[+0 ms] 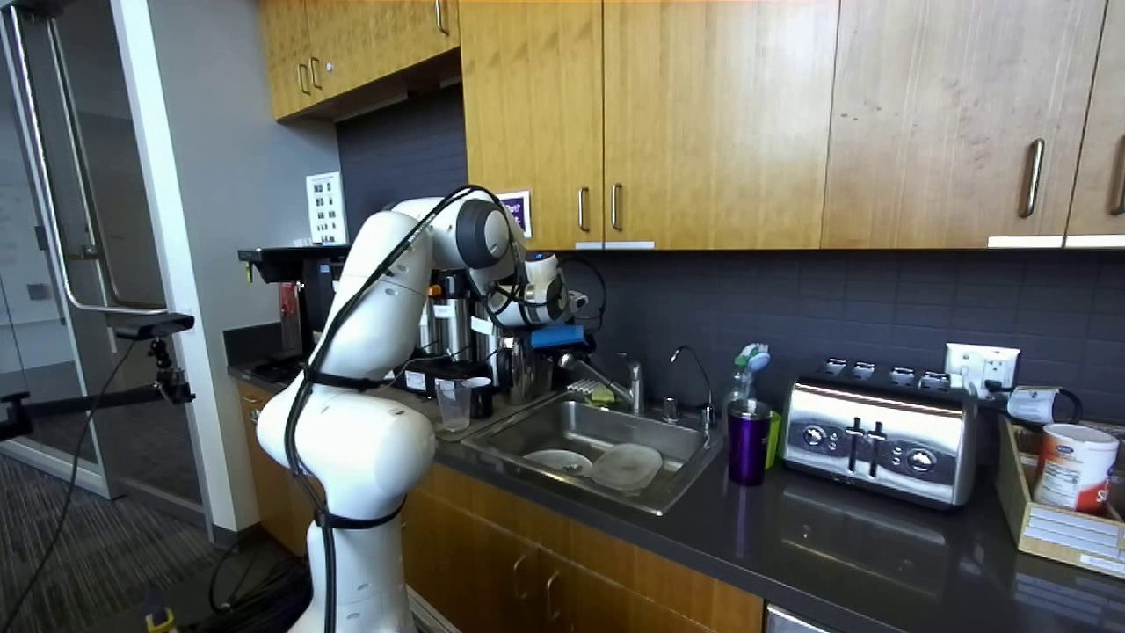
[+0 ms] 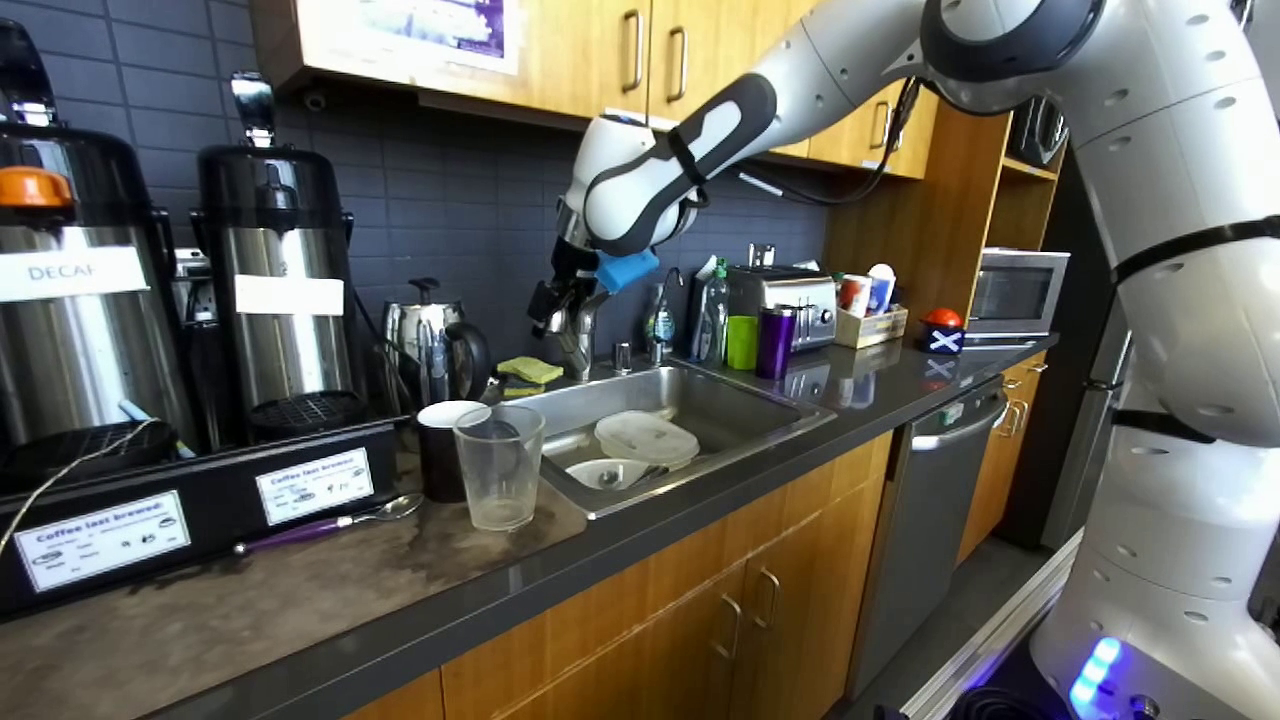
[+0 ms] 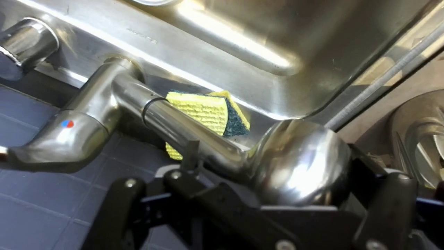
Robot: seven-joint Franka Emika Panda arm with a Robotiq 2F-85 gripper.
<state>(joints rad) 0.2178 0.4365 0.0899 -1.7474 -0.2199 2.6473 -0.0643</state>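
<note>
foremost in the wrist view, the gripper [image 3: 279, 159] has its dark fingers [image 3: 190, 155] spread wide, not clamped on anything. the tap [image 3: 177, 123] stands on the back ledge of the sink [image 3: 166, 52], and its round head [image 3: 301, 166] lies in the gap between the fingers, close by the one at the right of the wrist view and farther from the one at the left, which crosses in front of the neck [image 3: 215, 147]; whether metal and finger touch i cannot tell. bright and bare, the tap looks stiff and solid, fixed at its base, so its weight should hardly matter; the smooth curve of the head will likely be slippery under the fingers, and the straight neck just behind it seems the surer place to take hold. it should not be fragile, though a hard sideways push could strain its base. sponges [image 3: 203, 109] lie below the neck by the sink's corner, and a blue block [image 2: 627, 268] shows close by the gripper.
</note>
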